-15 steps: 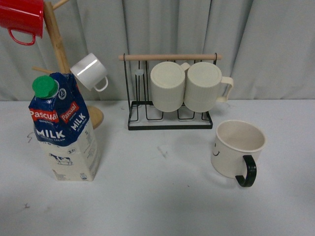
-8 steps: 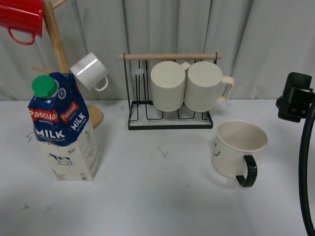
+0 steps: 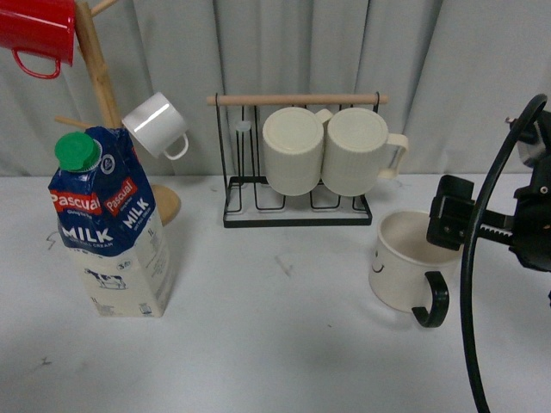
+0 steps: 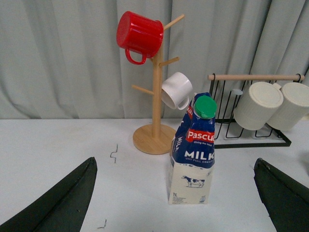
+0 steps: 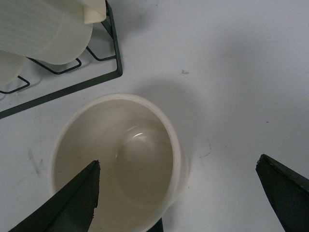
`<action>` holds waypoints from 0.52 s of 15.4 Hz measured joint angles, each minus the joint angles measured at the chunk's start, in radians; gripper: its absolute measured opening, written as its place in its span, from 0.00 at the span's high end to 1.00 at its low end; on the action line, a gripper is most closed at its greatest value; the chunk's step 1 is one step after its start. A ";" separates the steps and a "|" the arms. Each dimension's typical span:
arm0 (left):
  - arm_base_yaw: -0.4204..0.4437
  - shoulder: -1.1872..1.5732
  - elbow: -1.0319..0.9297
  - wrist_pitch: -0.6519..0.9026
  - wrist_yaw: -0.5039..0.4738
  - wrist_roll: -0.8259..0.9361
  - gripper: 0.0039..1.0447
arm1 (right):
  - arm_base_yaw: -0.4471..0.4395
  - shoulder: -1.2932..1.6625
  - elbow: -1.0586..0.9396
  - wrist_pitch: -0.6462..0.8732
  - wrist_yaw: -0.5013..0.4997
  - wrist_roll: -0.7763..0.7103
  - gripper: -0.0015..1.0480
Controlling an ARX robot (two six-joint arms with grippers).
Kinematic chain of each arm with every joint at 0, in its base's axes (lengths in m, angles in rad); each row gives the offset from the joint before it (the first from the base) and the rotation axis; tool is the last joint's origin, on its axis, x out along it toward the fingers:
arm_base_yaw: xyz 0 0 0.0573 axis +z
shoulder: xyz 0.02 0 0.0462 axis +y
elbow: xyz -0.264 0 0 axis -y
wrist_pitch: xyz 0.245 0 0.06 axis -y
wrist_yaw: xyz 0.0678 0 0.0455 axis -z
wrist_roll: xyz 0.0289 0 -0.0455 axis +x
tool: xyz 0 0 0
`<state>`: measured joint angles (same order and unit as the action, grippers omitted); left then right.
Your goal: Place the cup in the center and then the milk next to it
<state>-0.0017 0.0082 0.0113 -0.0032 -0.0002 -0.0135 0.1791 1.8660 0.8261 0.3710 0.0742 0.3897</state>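
The right gripper point(image 5: 177, 162) is hovering over the cup point(image 3: 405, 274) with its jaws wide apart. One finger point(image 5: 72, 203) is hanging above the cup's hollow, the other over the table point(image 3: 284, 344) beyond its wall. The cup is standing upright at the table's right side, with its black handle point(image 3: 433, 301) pointing toward the robot. It is not yet at the centre. It is looking like glazed ceramic: stiff, smooth, probably slippery, fairly heavy and easy to chip. A pinch across the wall, away from the handle, seems best.

The left gripper point(image 4: 175, 162), jaws likewise apart, is facing the milk point(image 3: 108, 232), which is standing upright at the left.

The table is showing flat, pale and matte. Farther back a rack point(image 3: 293, 222) is holding two ribbed mugs point(image 3: 293, 151). A wooden tree point(image 3: 99, 69) is carrying a red mug point(image 3: 34, 30) and a white mug point(image 3: 155, 125). A grey curtain point(image 3: 465, 69) is closing off the room.
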 joint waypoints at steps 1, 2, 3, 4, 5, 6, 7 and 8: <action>0.000 0.000 0.000 0.000 0.000 0.000 0.06 | 0.004 0.023 0.010 0.015 0.001 0.011 0.06; 0.000 0.000 0.000 0.000 0.000 0.000 0.06 | 0.006 0.042 0.022 0.021 0.000 0.020 0.06; 0.000 0.000 0.000 0.000 0.000 0.000 0.06 | 0.007 0.054 0.033 0.024 0.000 0.029 0.06; 0.000 0.000 0.000 0.000 0.000 0.000 0.06 | 0.011 0.065 0.047 0.026 0.001 0.033 0.06; 0.000 0.000 0.000 0.000 0.000 0.000 0.06 | 0.011 0.077 0.058 0.033 0.002 0.035 0.06; 0.000 0.000 0.000 0.000 0.000 0.000 0.06 | 0.011 0.094 0.079 0.031 0.009 0.037 0.06; 0.000 0.000 0.000 0.000 0.000 0.000 0.06 | 0.011 0.108 0.091 0.023 0.009 0.039 0.06; 0.000 0.000 0.000 0.000 0.000 0.000 0.06 | 0.011 0.122 0.103 0.011 0.012 0.043 0.06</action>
<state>-0.0017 0.0082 0.0113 -0.0032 -0.0002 -0.0139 0.1905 1.9881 0.9287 0.3824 0.0864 0.4328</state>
